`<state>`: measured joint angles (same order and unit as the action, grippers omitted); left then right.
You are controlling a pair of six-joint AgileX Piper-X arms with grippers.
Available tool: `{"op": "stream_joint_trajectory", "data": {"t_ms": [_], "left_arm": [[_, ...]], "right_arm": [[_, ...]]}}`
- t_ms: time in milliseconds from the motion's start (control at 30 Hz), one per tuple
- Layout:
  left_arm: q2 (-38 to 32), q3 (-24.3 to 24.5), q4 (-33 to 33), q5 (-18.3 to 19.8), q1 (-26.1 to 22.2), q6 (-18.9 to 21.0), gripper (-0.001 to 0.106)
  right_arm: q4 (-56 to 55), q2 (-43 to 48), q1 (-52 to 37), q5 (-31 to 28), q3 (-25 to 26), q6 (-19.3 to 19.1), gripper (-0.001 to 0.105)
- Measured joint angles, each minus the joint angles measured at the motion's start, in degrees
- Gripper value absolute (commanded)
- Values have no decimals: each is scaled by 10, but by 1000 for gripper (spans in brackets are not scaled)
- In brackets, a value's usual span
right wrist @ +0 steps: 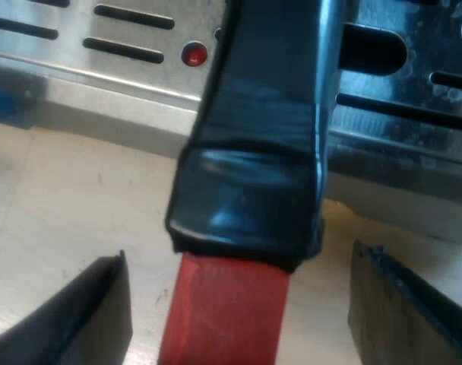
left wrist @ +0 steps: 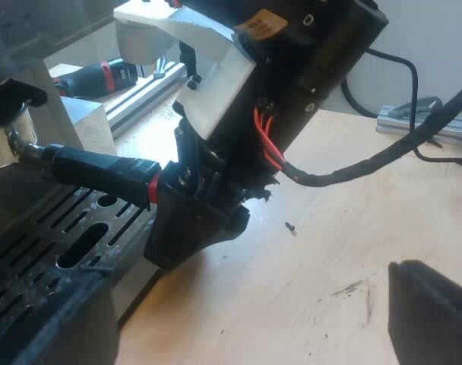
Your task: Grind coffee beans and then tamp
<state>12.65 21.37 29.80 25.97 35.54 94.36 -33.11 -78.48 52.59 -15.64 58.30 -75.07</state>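
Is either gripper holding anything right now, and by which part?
Nothing is held yet. The right gripper is open, its fingers flanking the red end of the dark handle of the metal holder, not touching. The left gripper is open, empty.

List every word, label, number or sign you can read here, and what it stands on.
Nothing here reads as text.
Orange sticker on the right arm: dark print, too blurred to read.
Red dot on the espresso machine, at its slotted tray: a plain mark, no letters.
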Motion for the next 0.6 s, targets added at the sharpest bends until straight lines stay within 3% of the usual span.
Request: {"op": "stream_joint_trajectory", "data": {"t_ms": [400,500,533,600], "left_arm": [[0,0,0,0,0,0,74],[0,0,0,0,0,0,74],[0,0,0,0,0,0,74],[0,0,0,0,0,0,74]], "right_arm": [[20,0,0,0,0,-15,60],[20,0,0,0,0,-15,47],[20,0,0,0,0,-15,33],[20,0,0,0,0,-16,17]]}}
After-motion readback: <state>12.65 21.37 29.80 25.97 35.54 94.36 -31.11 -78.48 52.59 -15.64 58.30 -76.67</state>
